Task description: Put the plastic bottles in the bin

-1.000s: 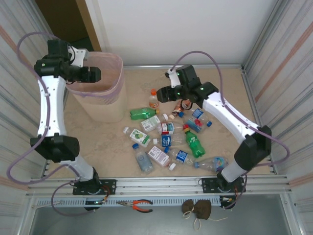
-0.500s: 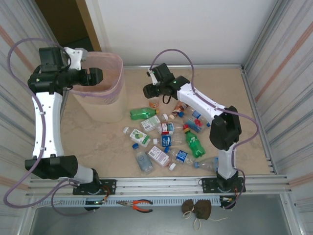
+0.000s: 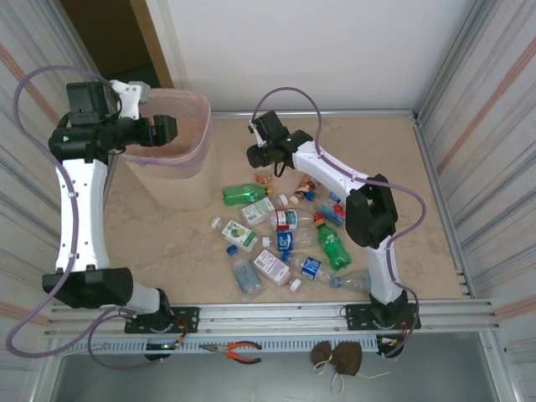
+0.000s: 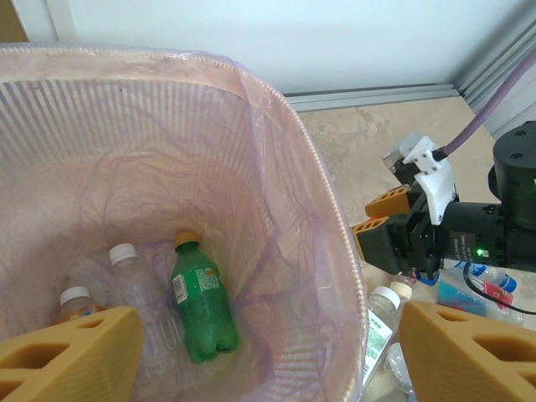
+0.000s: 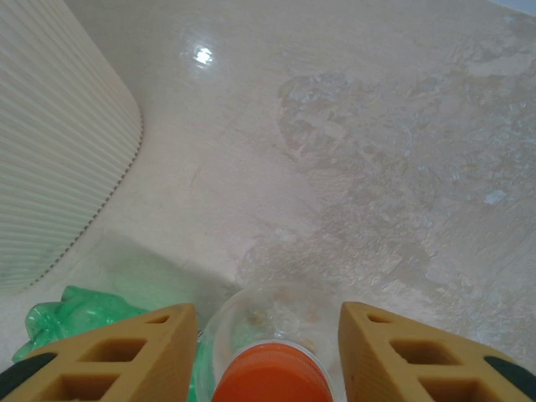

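Right arm: over the last second it has swung away from the far side of the heap and toward the bin. The right gripper (image 5: 266,356) now sits over a clear bottle with an orange cap (image 5: 270,383). In the right wrist view, the cap and shoulder stand directly between the two fingers (image 5: 109,352), which lie close on either side. The jaws have narrowed over that second. Whether they are pressing on the bottle yet cannot be told.

A green bottle (image 5: 59,331) lies just beside the left-hand finger, low on that side. The ribbed wall of the bin (image 5: 50,167) rises ahead and to the same side, near but apart.

Left arm: the left gripper (image 4: 268,322) hangs above the bin's mouth as before, jaws wide and empty. Directly below it, on the pink liner, lie a green bottle with a yellow cap (image 4: 199,306) and two white-capped bottles (image 4: 138,293).

Finding: the pick of the orange-capped bottle is under way but not confirmed. The rest of the plastic bottles (image 3: 293,239) remain on the table, behind the right gripper and toward the arm bases. Most of the task is therefore outstanding. The green bottle crowding one finger could be nudged as the grip closes.
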`<state>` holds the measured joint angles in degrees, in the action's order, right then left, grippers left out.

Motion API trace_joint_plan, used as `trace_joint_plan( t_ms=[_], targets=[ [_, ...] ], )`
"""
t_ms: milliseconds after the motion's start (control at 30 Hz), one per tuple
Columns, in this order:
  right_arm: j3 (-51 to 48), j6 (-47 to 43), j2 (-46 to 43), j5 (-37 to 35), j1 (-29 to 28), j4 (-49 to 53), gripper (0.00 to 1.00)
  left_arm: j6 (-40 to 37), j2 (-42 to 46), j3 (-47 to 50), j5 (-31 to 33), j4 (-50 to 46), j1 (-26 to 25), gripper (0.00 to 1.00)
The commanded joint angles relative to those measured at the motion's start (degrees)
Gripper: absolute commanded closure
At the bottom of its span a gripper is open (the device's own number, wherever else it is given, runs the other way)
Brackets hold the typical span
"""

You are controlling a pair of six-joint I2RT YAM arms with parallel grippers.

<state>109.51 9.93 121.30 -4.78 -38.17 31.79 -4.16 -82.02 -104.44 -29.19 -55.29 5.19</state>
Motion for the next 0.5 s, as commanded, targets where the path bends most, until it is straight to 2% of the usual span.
trace_joint_plan(
  t_ms=[0, 267, 467],
  targets=[
    [1.5, -0.27, 0.59, -1.29, 0.26, 0.9, 0.57, 0.87, 2.13, 0.29, -1.57, 1.5, 0.28, 0.2],
    [1.27, -0.43, 0.09, -2.22, 0.29, 0.74, 0.71, 0.83, 3.25, 1.2, -2.77, 2.88, 0.31, 0.2],
    [0.03, -0.52, -3.61, -3.22, 0.94, -0.79, 0.75, 0.49, 6.58, 4.7, -6.58, 7.81, 0.2, 0.21]
  ],
)
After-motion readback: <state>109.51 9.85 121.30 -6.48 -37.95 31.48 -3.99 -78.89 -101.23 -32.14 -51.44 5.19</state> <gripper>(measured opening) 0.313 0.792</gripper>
